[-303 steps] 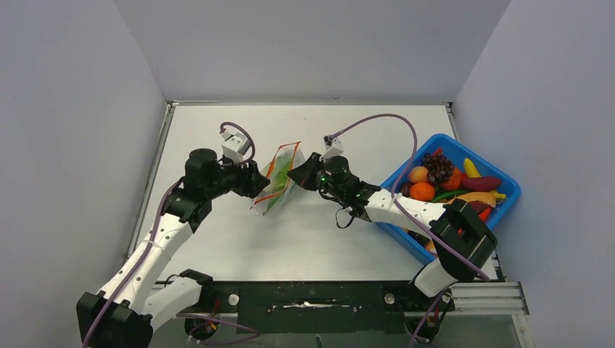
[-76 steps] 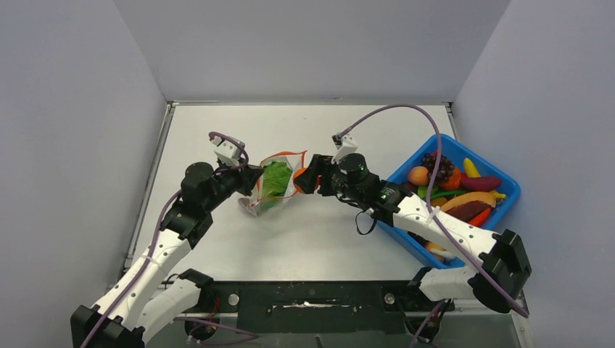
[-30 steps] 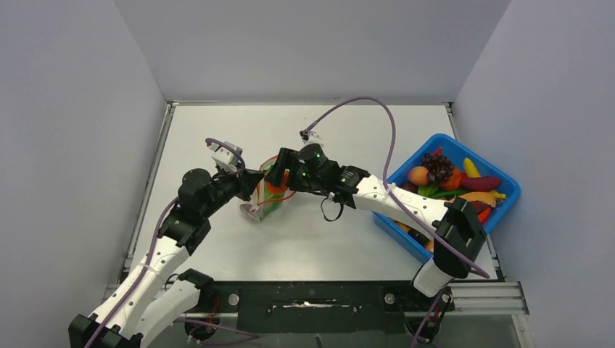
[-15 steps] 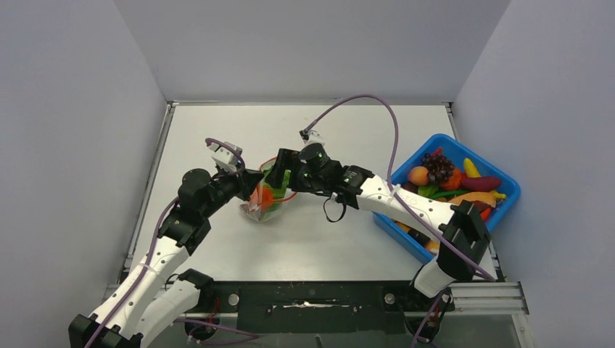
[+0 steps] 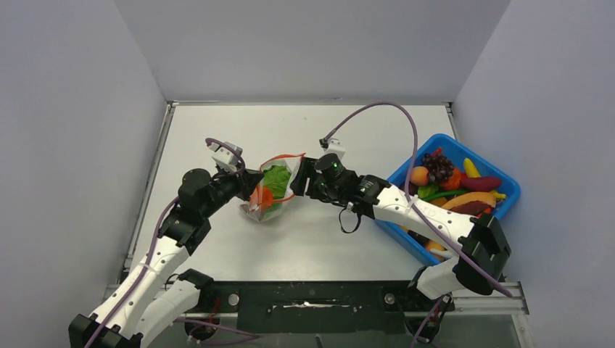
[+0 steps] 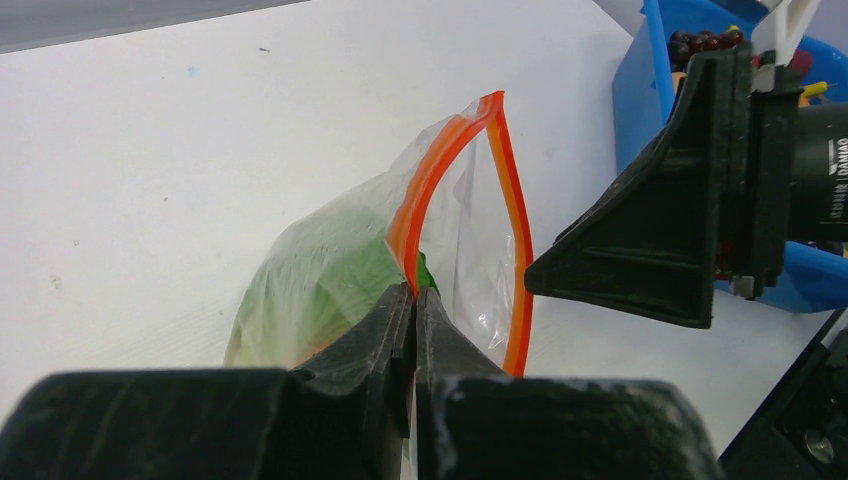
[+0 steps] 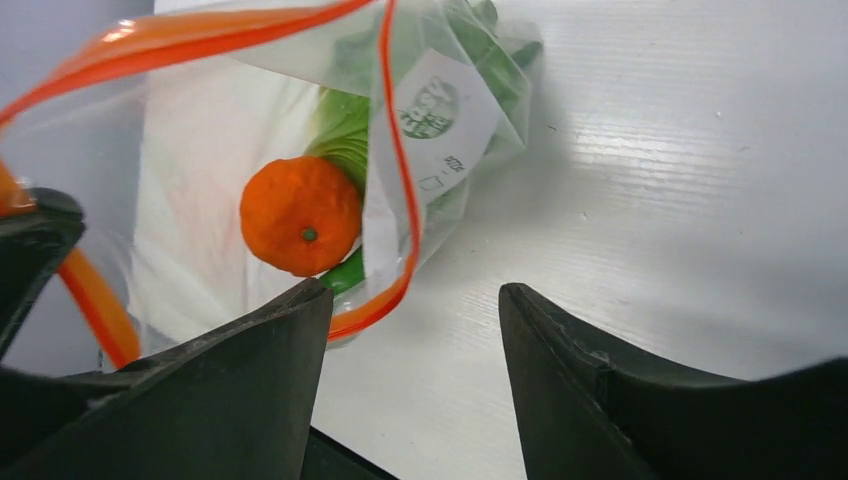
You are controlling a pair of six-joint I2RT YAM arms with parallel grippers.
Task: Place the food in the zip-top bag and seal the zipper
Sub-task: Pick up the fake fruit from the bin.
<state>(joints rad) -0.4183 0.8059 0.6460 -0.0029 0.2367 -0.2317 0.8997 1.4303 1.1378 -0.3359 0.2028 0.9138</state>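
The clear zip-top bag (image 5: 274,187) stands on the white table, mouth open towards the right. My left gripper (image 5: 252,185) is shut on the mouth edge, pinching the orange-red zipper (image 6: 443,158) at the fingertips (image 6: 400,300). Inside the bag lie a green lettuce leaf (image 7: 345,135) and an orange (image 7: 300,215). My right gripper (image 5: 302,178) is open and empty just right of the mouth, apart from the zipper strip (image 7: 402,215). More food, including dark grapes (image 5: 437,165), sits in the bin.
A blue plastic bin (image 5: 451,139) full of toy fruit and vegetables stands at the right edge of the table, behind the right arm. Grey walls close in the table on the left, back and right. Bare table (image 5: 217,130) lies behind the bag.
My right gripper has drawn back to the right, out of the bag's mouth, with nothing in it. The orange stays in the bag. The left gripper holds as before.
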